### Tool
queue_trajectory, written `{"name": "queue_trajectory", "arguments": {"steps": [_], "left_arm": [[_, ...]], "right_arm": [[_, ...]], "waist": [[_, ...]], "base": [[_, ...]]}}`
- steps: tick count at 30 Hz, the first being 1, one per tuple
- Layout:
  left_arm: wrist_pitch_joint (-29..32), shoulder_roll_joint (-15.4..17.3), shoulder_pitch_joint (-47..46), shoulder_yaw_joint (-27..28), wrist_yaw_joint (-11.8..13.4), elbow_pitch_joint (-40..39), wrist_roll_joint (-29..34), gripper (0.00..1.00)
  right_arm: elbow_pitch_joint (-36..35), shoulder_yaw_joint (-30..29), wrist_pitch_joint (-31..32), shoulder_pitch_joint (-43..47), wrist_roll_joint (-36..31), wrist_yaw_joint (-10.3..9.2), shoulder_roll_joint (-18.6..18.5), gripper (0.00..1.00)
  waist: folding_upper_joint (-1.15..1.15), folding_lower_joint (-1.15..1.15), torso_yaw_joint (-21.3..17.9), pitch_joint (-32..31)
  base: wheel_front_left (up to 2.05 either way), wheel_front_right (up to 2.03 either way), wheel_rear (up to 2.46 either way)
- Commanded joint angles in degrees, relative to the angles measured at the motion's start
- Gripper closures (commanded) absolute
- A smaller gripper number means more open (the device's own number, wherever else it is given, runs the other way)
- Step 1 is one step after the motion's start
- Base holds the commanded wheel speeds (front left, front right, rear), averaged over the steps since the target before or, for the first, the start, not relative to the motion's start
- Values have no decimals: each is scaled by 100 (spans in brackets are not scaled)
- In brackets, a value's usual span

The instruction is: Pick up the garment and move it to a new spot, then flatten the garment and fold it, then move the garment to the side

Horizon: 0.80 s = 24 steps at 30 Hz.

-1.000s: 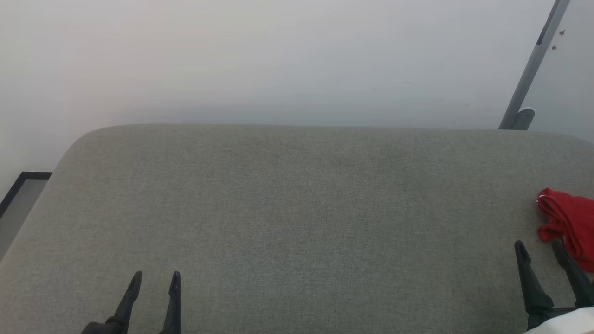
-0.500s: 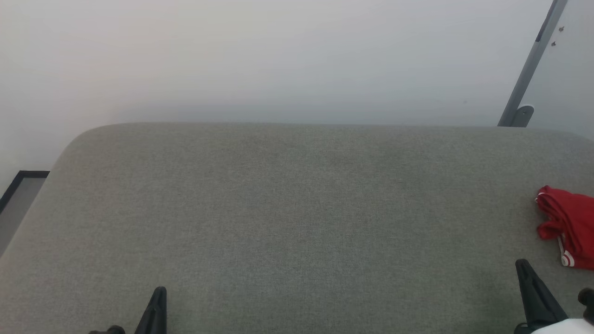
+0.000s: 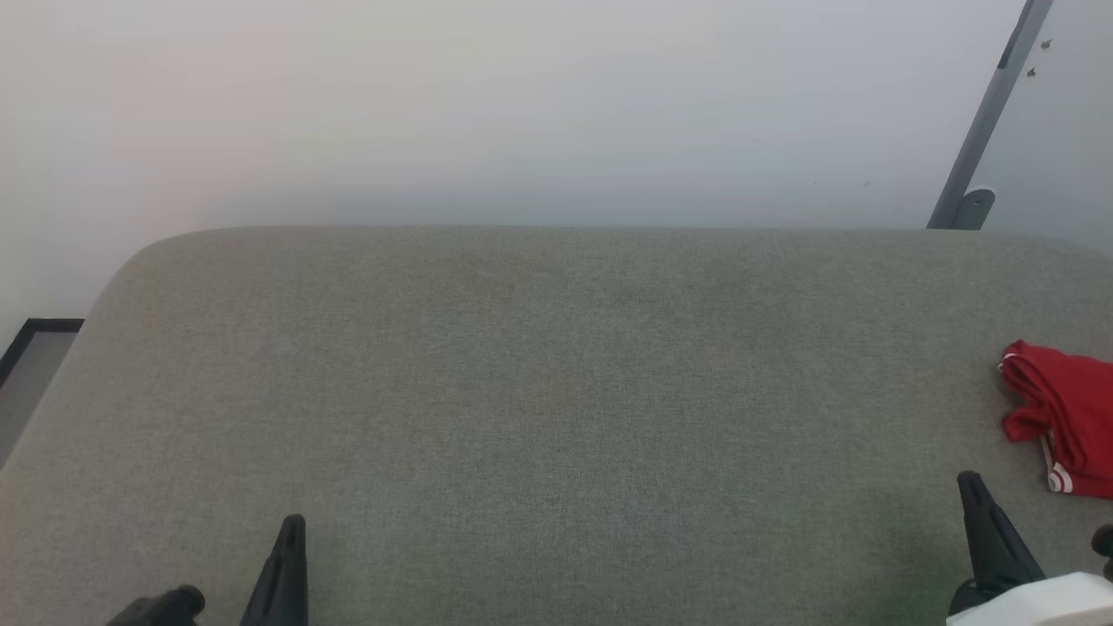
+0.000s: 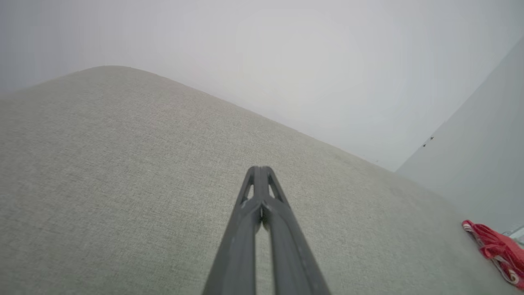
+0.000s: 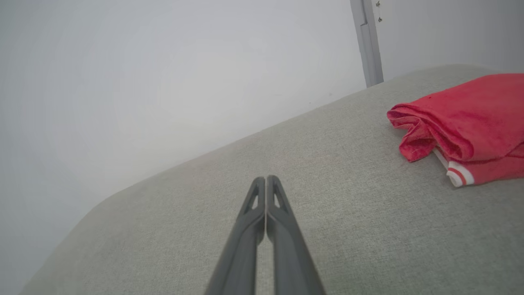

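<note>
My left pincer (image 4: 259,169) and right pincer (image 5: 266,178) are clamped shut, empty; unopened, the right would likely just shove the garment (image 5: 462,119) to its right.

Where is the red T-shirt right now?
In the head view the garment lies folded at the right edge of the grey padded surface, just ahead and to the right of the shut right hand, not touching it.

Bright red garment (image 5: 462,119) w/ white sleeve end, thin red stripe. Grey-green woven cushion (image 3: 539,391). Pale grey-white wall (image 3: 522,104). My fingers (image 5: 282,237): dark grey, matte.
</note>
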Motion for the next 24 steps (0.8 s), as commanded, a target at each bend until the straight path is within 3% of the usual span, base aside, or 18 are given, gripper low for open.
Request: {"name": "queue_trajectory", "arguments": {"steps": [1, 24], "left_arm": [[57, 31, -208, 20, -3, -48, -278, 100], [525, 9, -640, 52, -6, 158, -2149, 100]], "right_arm": [[-67, -58, 57, -190, 230, 0, -10, 100], [51, -162, 495, -508, 1738, -2, 303, 100]], "waist": [[0, 0, -7, 8], [0, 0, -94, 96]], "base": [[0, 0, 0], [0, 0, 0]]}}
